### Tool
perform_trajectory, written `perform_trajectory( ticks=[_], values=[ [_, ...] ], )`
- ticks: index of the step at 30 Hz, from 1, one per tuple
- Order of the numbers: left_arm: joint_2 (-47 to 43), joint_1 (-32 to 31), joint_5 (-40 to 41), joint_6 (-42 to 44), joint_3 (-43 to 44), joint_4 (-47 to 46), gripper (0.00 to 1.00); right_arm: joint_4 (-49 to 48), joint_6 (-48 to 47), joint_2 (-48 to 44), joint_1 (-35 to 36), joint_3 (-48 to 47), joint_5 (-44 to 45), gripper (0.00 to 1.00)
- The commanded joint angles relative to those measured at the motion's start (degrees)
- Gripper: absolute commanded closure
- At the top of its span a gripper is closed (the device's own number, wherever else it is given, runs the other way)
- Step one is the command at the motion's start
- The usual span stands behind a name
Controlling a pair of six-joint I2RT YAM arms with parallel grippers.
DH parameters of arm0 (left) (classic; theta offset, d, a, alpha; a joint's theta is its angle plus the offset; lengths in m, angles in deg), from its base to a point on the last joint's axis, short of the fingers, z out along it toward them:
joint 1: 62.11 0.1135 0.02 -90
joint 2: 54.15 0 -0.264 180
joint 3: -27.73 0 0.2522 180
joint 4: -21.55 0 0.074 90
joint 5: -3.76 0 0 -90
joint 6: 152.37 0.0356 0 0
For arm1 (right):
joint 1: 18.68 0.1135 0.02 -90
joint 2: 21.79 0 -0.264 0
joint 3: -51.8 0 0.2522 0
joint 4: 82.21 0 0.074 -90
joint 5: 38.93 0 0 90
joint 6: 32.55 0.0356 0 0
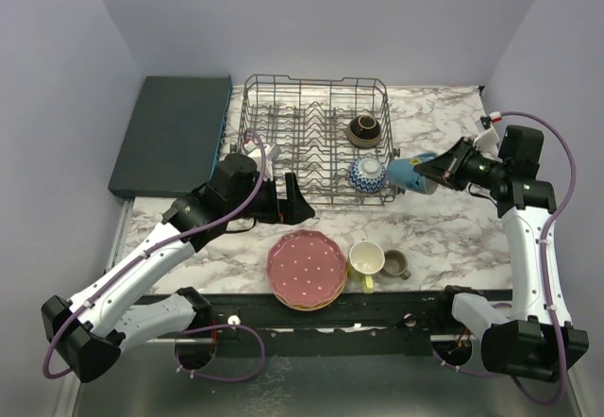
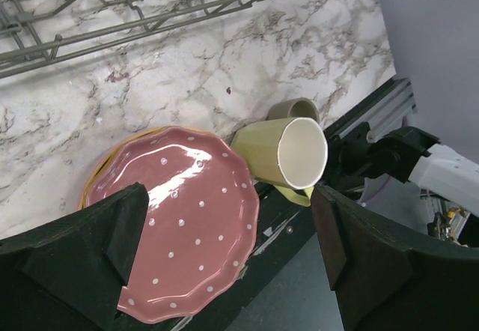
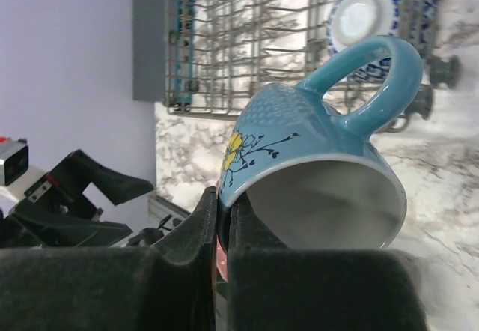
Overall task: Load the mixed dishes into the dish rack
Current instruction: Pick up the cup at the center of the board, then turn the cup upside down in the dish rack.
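Note:
The grey wire dish rack (image 1: 316,139) stands at the back middle of the table. It holds a brown bowl (image 1: 363,130) and an upturned blue patterned bowl (image 1: 367,174). My right gripper (image 1: 436,174) is shut on the rim of a blue mug (image 1: 411,174) with a yellow flower, held on its side just right of the rack's front right corner; the same blue mug (image 3: 314,159) shows handle-up in the right wrist view. My left gripper (image 1: 293,200) is open and empty at the rack's front left. Below it a pink dotted plate (image 2: 183,211) lies on an orange one, beside a yellow mug (image 2: 288,151) and an olive-grey mug (image 2: 293,108).
A flat dark teal slab (image 1: 170,134) lies at the back left beside the rack. The plates and the two mugs sit close to the table's front edge, against the black rail (image 1: 377,308). Walls close in the left, back and right sides.

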Motion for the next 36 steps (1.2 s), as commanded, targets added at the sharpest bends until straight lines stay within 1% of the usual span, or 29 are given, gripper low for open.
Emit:
perform_trajectory(
  ticks=[1,5,9,12,17,20,24,30,36],
  values=[
    [1.38,1.67,-3.92,0.37,4.16,-1.31,0.01,-9.15,3.24,1.09,-0.07,-3.02,-11.93,1.00],
    [2.96,3.47,-7.19,-0.19,6.83,-2.03,0.01,-18.23,8.45,1.48,1.37,-1.45,-16.37,1.00],
    [4.13,6.00,-12.12,-1.89,8.63,-3.45,0.01,-28.17,14.62,1.46,3.55,0.70,-18.46,1.00],
    [4.35,9.20,-15.87,-3.77,8.66,-5.13,0.01,-32.84,17.11,2.35,5.17,1.04,-19.29,1.00],
    [4.76,16.35,-25.09,-8.82,7.64,-9.54,0.01,-37.81,18.66,4.47,8.49,0.68,-19.43,1.00],
    [5.05,18.61,-28.49,-11.63,7.66,-11.98,0.01,-42.32,20.27,5.48,10.49,0.87,-19.49,1.00],
    [5.67,19.67,-31.73,-14.77,8.39,-14.79,0.01,-49.15,23.28,7.30,14.55,1.53,-19.29,1.00],
    [6.18,20.32,-35.54,-19.51,8.57,-20.06,0.01,-63.38,31.53,10.70,19.61,2.39,-19.91,1.00],
    [7.14,21.43,-37.79,-25.66,8.24,-26.57,0.01,-70.39,34.69,13.69,23.19,0.34,-20.01,1.00]
  ],
)
